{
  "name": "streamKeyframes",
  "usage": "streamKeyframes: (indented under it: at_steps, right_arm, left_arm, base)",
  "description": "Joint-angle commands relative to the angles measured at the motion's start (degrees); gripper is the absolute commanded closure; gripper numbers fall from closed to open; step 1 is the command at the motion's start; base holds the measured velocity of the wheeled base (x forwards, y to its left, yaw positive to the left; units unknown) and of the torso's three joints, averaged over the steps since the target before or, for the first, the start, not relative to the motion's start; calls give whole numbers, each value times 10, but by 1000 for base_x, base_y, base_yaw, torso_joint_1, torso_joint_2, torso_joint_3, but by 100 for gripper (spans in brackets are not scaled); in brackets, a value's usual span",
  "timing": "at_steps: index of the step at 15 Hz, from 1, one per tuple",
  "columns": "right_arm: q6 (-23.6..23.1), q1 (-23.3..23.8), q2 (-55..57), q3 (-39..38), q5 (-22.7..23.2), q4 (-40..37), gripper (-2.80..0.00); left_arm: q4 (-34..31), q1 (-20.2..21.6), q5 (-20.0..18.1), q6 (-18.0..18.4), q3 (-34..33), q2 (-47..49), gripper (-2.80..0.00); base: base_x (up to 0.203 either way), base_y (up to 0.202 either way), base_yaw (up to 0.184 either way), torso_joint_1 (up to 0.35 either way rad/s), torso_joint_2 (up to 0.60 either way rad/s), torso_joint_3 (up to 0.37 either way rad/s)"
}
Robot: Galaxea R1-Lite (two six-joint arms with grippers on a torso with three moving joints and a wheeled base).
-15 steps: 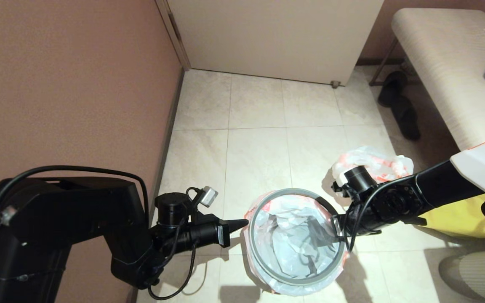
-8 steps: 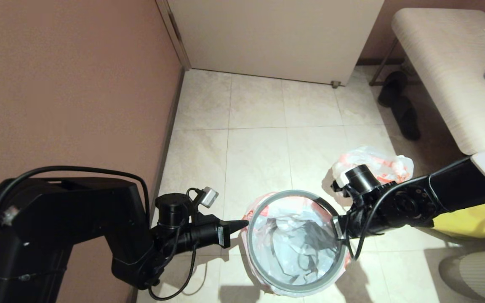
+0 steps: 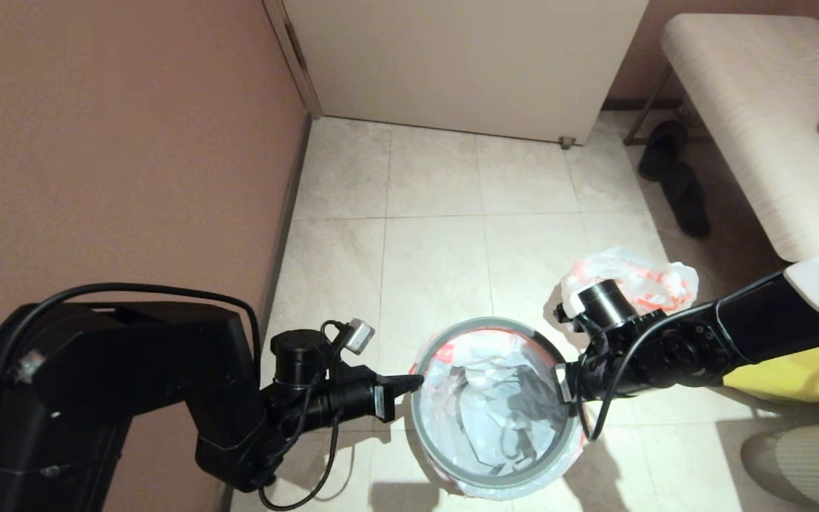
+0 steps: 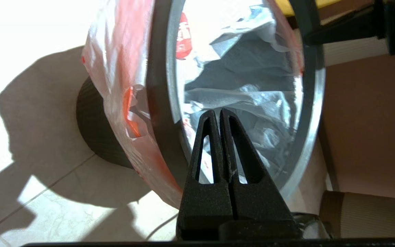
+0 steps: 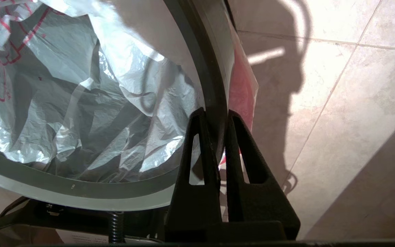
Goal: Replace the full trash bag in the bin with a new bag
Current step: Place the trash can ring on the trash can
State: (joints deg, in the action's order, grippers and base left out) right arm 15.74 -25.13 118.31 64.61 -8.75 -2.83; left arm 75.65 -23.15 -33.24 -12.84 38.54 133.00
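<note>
The bin (image 3: 452, 469) stands on the floor (image 3: 438, 213), lined with the new bag (image 3: 495, 412) under the grey hoop (image 3: 420, 427). The right pincer (image 3: 566, 380) grips the hoop's right edge. The left pincer (image 3: 413, 384), fingers pressed together, tips against the hoop's left side. The full bag (image 3: 648, 277) lies behind the right arm.

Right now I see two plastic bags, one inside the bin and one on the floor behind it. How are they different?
The new bag is spread open, lining the bin, its mouth folded over the edge under the grey hoop; the full trash bag lies bunched shut on the tiles. The new bag hangs limp and hollow; the full trash bag bulges. Both are thin white plastic with orange-red print.
</note>
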Motion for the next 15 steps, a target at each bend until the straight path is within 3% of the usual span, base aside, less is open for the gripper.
streamKeyframes:
  at_steps: [1, 15]
  right_arm:
    - [1, 5, 6, 1, 0, 0, 0]
    - [1, 19, 18, -10, 1, 14, 0]
  left_arm:
    - [4, -3, 11, -1, 8, 7, 0]
    - [2, -15, 25, 4, 15, 20, 0]
  base:
    - [0, 0, 0, 0, 0, 0]
    - [0, 0, 0, 0, 0, 0]
